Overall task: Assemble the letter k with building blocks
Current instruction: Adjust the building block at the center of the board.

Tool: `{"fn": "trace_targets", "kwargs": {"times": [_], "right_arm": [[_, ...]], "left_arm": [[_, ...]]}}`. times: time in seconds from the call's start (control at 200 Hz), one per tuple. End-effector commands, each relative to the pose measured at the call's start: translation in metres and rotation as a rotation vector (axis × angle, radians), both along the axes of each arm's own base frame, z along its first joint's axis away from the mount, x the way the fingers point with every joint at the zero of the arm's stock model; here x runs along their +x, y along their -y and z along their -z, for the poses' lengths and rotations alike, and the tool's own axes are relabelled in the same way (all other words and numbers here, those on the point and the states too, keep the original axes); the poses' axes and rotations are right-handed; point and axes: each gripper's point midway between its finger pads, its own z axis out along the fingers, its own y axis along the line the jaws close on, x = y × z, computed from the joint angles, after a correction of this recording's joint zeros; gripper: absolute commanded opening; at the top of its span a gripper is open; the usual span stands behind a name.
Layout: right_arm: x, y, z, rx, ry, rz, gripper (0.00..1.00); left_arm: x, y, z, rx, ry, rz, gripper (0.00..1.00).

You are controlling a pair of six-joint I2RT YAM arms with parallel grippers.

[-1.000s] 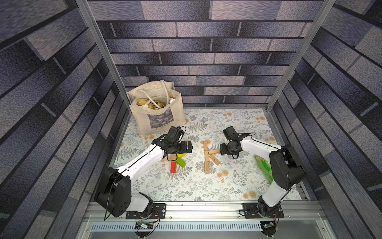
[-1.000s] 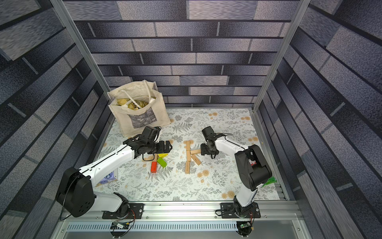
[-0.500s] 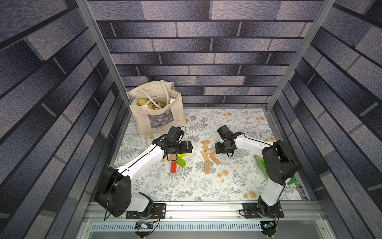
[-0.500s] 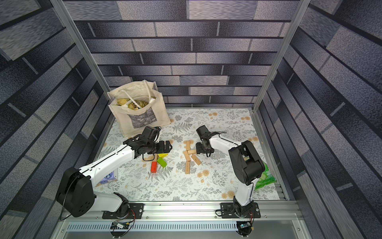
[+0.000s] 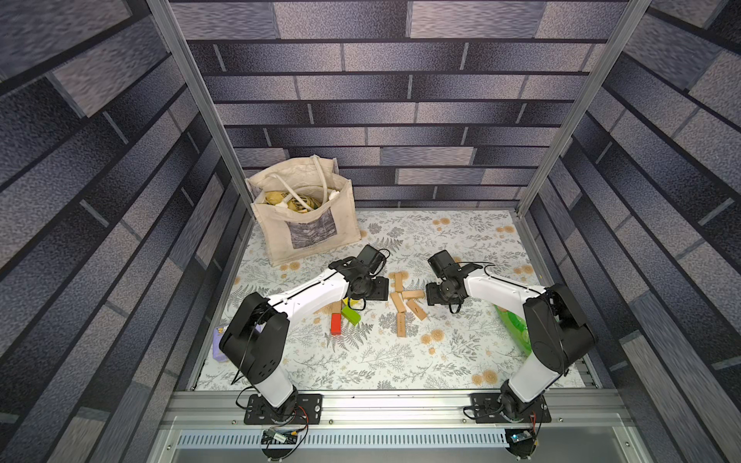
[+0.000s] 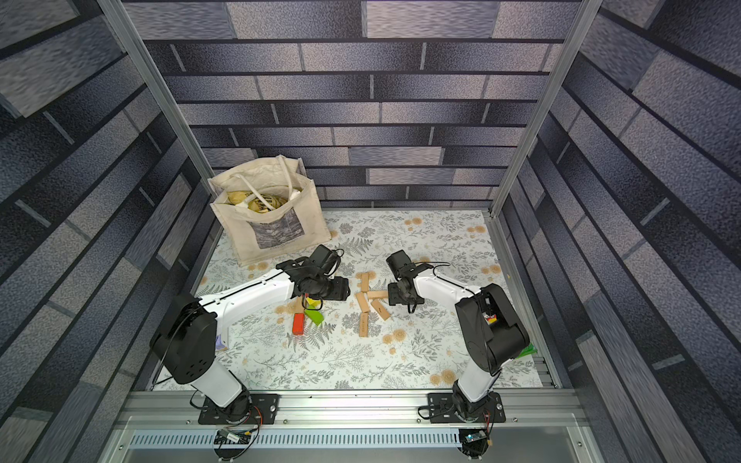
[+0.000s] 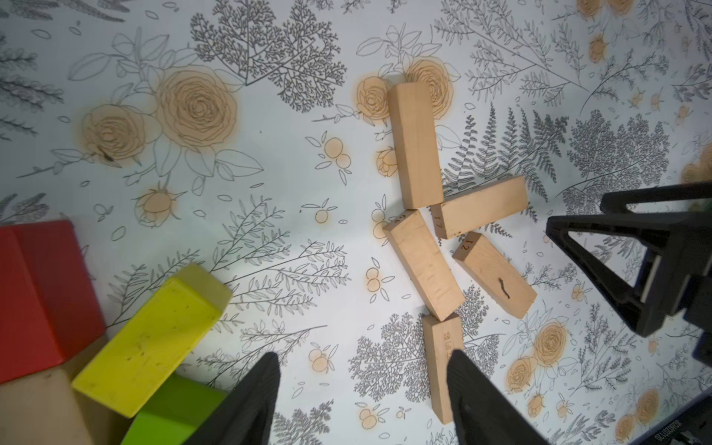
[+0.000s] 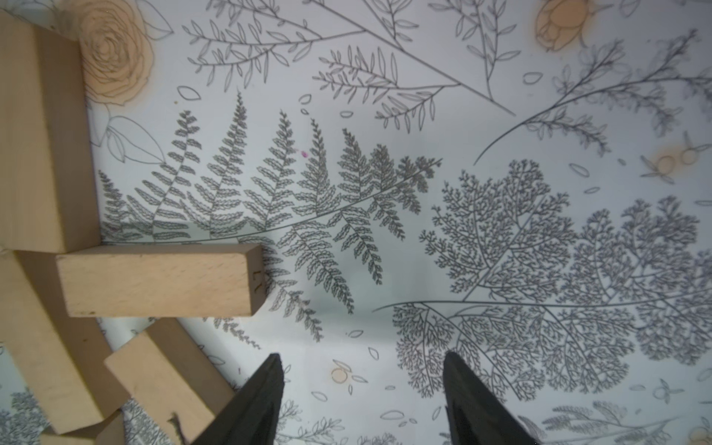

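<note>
Five tan building blocks lie flat as the letter k (image 5: 405, 302) (image 6: 369, 303). In the left wrist view its three-block spine (image 7: 423, 266) bends slightly, with two arms (image 7: 481, 206) branching off the middle. My left gripper (image 5: 381, 289) (image 7: 362, 358) hovers just left of the spine, open with only bare mat between its fingers. My right gripper (image 5: 430, 294) (image 8: 362, 360) is open and empty just right of the upper arm block (image 8: 158, 279). A red block (image 5: 336, 324), a yellow block (image 7: 154, 335) and a green block (image 5: 351, 314) lie in a loose pile under my left wrist.
A canvas tote bag (image 5: 304, 216) stands at the back left of the floral mat. A green packet (image 5: 513, 328) lies under my right arm. A purple pack (image 5: 218, 344) sits by the left edge. Metal posts and brick-pattern walls enclose the mat.
My left gripper has shifted right towards the tan letter and its jaws have narrowed. My right arm's elbow has swung back to the right, the gripper staying beside the letter's arms.
</note>
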Motion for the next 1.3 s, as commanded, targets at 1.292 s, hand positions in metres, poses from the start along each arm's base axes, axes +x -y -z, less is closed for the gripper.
{"fn": "trace_targets", "kwargs": {"times": [1.292], "right_arm": [[-0.007,-0.057,0.018,0.149,-0.079,-0.072,0.67]], "left_arm": [[0.01,0.036,0.056,0.079,-0.16,-0.122,0.32]]}}
